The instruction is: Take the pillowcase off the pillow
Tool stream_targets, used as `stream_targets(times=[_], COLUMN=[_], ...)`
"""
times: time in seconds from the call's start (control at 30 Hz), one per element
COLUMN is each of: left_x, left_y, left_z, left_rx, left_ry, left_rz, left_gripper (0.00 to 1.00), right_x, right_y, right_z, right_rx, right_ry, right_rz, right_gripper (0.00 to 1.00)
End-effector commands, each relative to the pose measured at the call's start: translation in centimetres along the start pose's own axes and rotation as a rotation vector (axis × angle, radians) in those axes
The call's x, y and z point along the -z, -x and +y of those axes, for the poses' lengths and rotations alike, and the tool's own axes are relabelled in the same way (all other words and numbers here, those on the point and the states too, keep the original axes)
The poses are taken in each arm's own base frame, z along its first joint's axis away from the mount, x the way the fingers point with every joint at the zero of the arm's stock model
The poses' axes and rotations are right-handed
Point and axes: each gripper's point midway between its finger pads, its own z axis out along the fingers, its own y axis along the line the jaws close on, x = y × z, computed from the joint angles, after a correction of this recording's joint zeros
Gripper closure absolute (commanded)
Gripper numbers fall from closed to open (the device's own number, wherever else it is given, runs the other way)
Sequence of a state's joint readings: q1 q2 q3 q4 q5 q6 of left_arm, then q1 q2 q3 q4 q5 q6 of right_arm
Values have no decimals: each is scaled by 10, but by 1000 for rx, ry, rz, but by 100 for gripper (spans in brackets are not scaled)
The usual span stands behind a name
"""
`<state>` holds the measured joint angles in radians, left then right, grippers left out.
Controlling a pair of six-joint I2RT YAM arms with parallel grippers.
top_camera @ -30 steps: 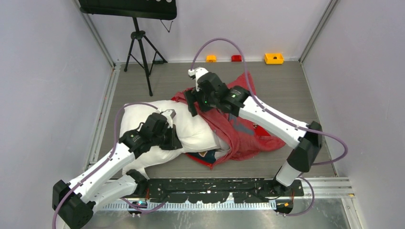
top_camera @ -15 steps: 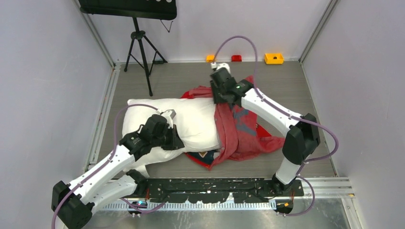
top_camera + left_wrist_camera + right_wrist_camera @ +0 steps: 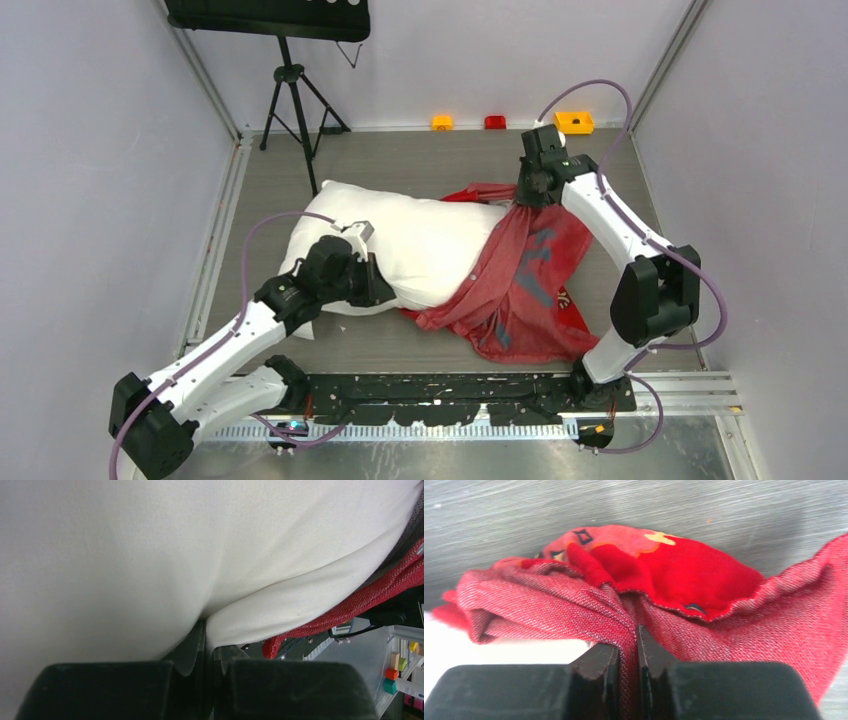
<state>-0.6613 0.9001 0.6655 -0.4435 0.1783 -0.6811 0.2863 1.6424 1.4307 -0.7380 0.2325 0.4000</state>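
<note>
The white pillow (image 3: 415, 245) lies across the middle of the table, most of it bare. Over its right end and the table beyond drapes the red pillowcase (image 3: 525, 280), mostly showing its duller reverse. My left gripper (image 3: 375, 290) is shut on a fold of the pillow (image 3: 150, 555) at its near edge, the cloth pinched between the jaws. At the far right my right gripper (image 3: 522, 195) is shut on a bunched fold of the pillowcase (image 3: 539, 605), which stretches down from it. Red cloth fills the slit between those fingertips (image 3: 599, 662).
A black tripod (image 3: 290, 110) stands at the back left. Small yellow and red blocks (image 3: 573, 122) sit along the back wall. The black mounting rail (image 3: 450, 390) runs along the near edge, close to the pillowcase's lower corner.
My right gripper has closed on the pillowcase and swung it right and back. The pillow shifted slightly away with the left gripper still holding.
</note>
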Motion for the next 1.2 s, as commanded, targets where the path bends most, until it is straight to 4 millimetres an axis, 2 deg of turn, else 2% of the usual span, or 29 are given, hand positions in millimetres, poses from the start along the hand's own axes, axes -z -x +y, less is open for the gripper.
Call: stream_targets(times=[0.0,0.03,0.13,0.3,0.37,0.5,0.73,0.9,1.17], left_x=[16,17,31,62,73,83,69,32,-35], left_y=[-38,-34,-12,39,61,98,151,175,193], left_z=[17,15,14,1,-8,-26,-56,-60,-44], left_rx=[44,30,-43,-154,-178,-206,-256,-287,-264], left_ry=[93,93,144,213,233,252,248,268,283], left_rz=[181,176,133,26,-18,-69,-102,-85,-28], left_gripper=[96,80,49,20,11,6,6,5,2], right_x=[29,34,45,61,67,75,86,95,104], right_y=[47,47,45,37,36,33,34,34,30], right_z=[14,21,35,42,42,48,51,49,50], right_rx=[-103,-105,-84,-21,-14,-6,-7,-11,-20], right_ry=[167,211,286,308,324,368,391,403,430], right_rz=[-172,-175,-175,-184,-195,-201,-218,-235,-248], right_gripper=[89,94,100,100,100,100,100,100,100])
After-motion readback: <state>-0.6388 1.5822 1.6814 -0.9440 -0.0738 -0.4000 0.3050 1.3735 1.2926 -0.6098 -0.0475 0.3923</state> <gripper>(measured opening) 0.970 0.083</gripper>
